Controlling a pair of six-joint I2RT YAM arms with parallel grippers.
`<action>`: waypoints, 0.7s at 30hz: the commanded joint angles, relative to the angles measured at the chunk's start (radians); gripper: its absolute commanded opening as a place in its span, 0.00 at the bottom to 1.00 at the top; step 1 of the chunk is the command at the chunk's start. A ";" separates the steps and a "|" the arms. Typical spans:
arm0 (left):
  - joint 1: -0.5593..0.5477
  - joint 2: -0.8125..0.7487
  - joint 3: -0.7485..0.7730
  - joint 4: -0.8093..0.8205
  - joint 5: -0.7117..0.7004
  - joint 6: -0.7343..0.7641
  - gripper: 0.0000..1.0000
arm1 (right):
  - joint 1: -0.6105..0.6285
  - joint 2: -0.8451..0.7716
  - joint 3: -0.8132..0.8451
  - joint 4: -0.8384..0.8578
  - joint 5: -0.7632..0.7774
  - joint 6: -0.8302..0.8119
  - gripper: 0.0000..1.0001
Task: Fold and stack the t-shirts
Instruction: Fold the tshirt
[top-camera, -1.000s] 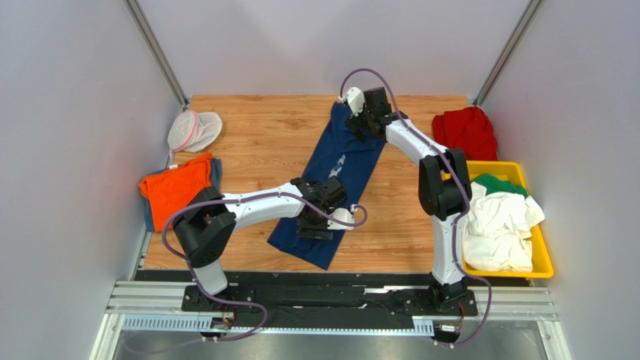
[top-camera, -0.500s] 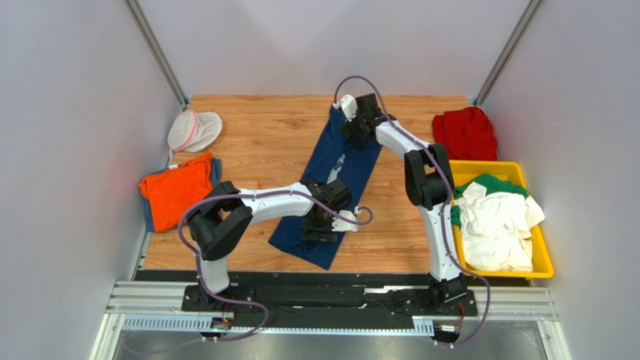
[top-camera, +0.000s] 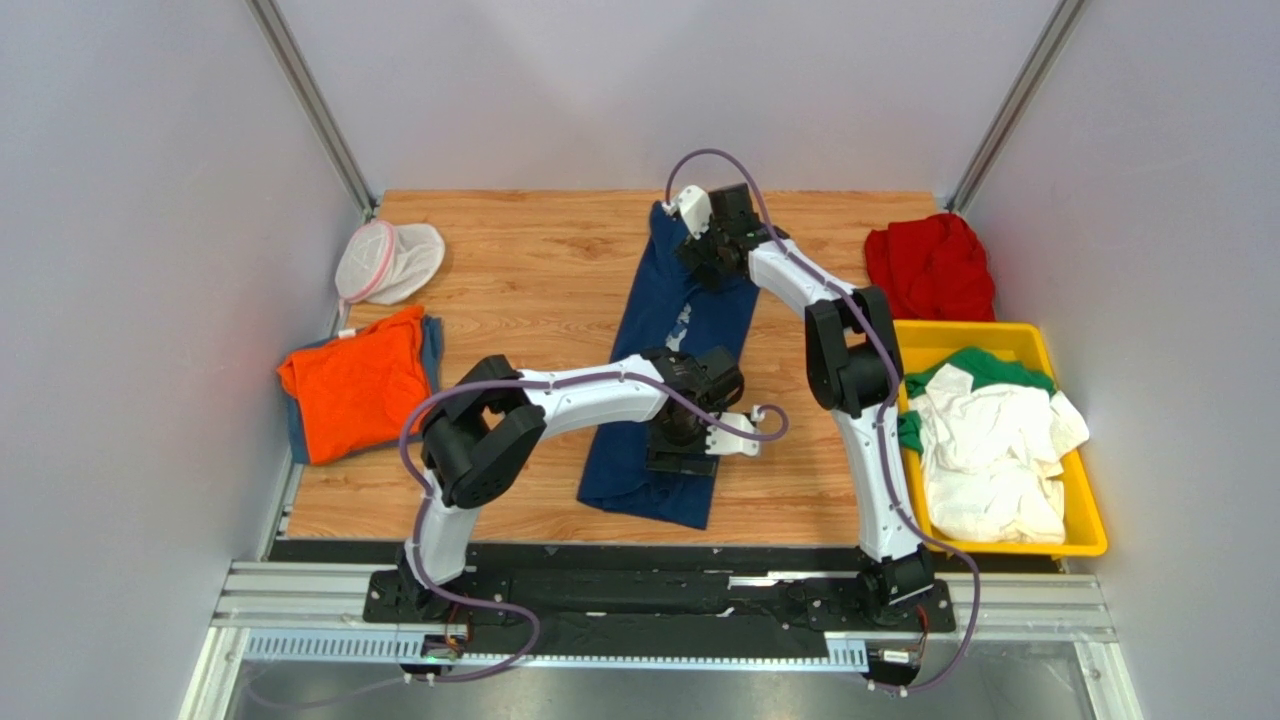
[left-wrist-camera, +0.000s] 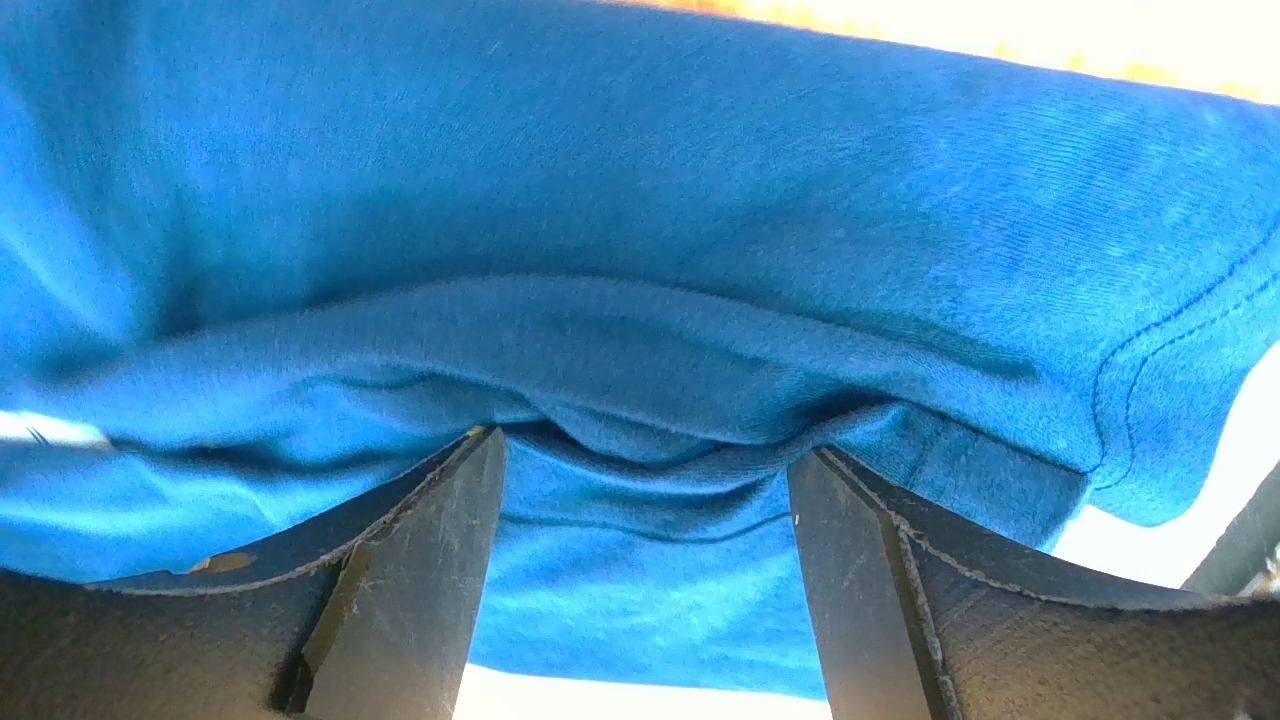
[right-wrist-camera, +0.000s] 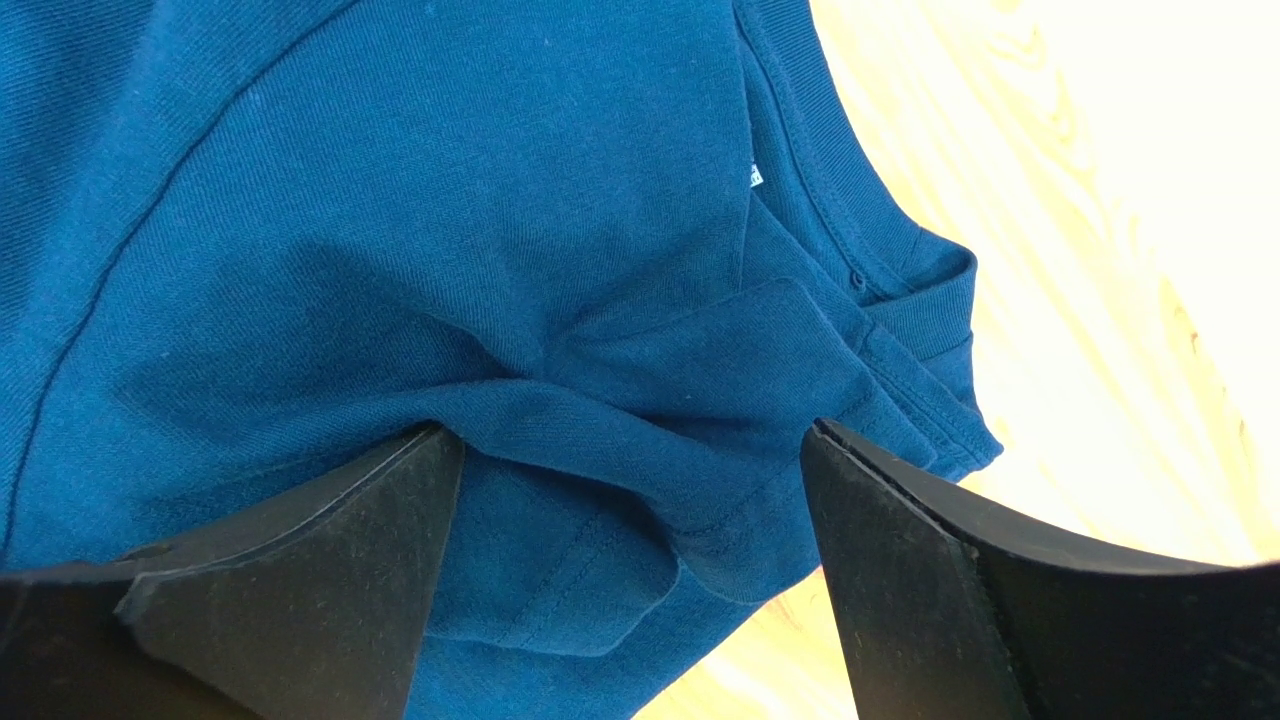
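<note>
The navy t-shirt (top-camera: 714, 312) lies lengthwise on the worktop (top-camera: 526, 270). The left end effector (top-camera: 681, 449) (left-wrist-camera: 646, 450) is at its near hem and the right end effector (top-camera: 703, 258) (right-wrist-camera: 631, 435) at the collar. Each has its fingers spread wide, with a ridge of cloth bunched between them but not pinched. The left arm (top-camera: 571, 398) crosses the shirt. Right of the right end effector lies a red t-shirt (top-camera: 932, 263) — nearer, a yellow bin (top-camera: 1089, 518) holds a white t-shirt (top-camera: 999, 450) and a green t-shirt (top-camera: 984, 365). Far left of the left one — an orange t-shirt (top-camera: 353, 383) and a mesh pouch (top-camera: 388, 258).

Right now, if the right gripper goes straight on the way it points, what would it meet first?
The navy blue cloth t-shirt: its collar end lies bunched between the right gripper's open jaws, probably touching them, though depth is unclear.
</note>
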 joint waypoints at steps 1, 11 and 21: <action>-0.005 0.057 0.093 0.009 0.051 0.016 0.78 | 0.009 0.051 0.056 -0.002 -0.001 -0.027 0.88; -0.007 0.127 0.161 0.012 0.080 0.051 0.78 | 0.009 0.115 0.171 0.004 0.050 -0.092 0.88; -0.007 0.192 0.222 0.007 0.089 0.062 0.78 | 0.009 0.187 0.259 0.050 0.111 -0.161 0.92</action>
